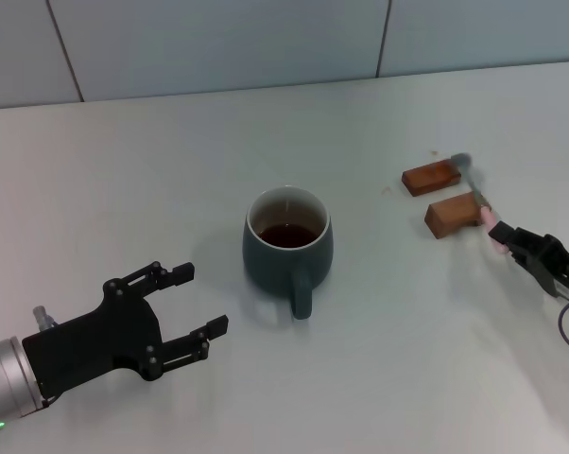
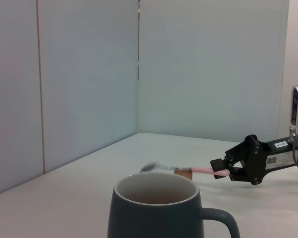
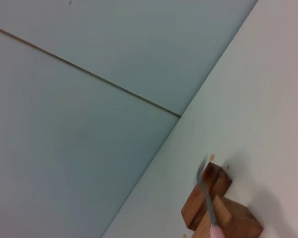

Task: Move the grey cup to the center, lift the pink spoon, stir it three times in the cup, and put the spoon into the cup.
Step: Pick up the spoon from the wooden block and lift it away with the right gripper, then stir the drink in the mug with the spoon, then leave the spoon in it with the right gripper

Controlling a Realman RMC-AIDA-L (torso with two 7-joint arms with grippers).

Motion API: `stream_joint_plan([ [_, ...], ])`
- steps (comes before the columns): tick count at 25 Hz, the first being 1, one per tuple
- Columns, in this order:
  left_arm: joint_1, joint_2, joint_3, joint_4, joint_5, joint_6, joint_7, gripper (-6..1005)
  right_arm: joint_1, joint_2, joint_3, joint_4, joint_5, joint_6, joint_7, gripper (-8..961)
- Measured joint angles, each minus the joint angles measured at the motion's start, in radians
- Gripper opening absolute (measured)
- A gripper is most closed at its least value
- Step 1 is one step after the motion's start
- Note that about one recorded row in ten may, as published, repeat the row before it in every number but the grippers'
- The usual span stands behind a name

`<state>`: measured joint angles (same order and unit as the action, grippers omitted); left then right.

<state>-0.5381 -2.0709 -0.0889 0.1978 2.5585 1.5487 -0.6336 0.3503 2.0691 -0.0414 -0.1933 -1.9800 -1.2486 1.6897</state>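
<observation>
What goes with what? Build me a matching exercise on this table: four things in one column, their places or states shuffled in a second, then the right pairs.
Things:
1. squat dark blue-grey ceramic cup
2. slim pink-handled metal spoon
3. black left gripper
4. two brown wooden blocks

States:
A. open, holding nothing, near the cup
B. under the spoon, on the table's right
C. at the centre, holding dark liquid
D. between the right gripper's closing fingers

Pairs: 1-C, 2-D, 3-A, 4-B
</observation>
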Motion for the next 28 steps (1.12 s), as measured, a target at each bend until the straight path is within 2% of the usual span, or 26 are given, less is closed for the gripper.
stream_joint_plan([
  [9,0.000,0.001,0.001,0.000,0.000,-0.001,0.000,784,-0.021,0.007,0.013,-0.009,0.006,-0.047,-0.051,116],
  [16,-0.002,-0.001,0.003,0.000,0.000,-0.001,-0.001,784,-0.046,0.008,0.039,-0.068,0.015,-0.191,-0.100,115],
  [19,-0.005,-0.001,0.003,-0.001,0.000,-0.001,-0.002,784,-0.042,0.007,0.009,-0.157,0.001,-0.282,-0.071,115],
  [25,-0.008,0.000,0.005,-0.002,0.000,0.004,-0.007,784,-0.034,0.008,-0.167,-0.408,-0.019,-0.382,0.047,115],
  [28,-0.009,0.000,0.005,-0.002,0.000,0.003,-0.007,784,-0.030,0.010,-0.223,-0.541,-0.020,-0.440,0.081,115],
])
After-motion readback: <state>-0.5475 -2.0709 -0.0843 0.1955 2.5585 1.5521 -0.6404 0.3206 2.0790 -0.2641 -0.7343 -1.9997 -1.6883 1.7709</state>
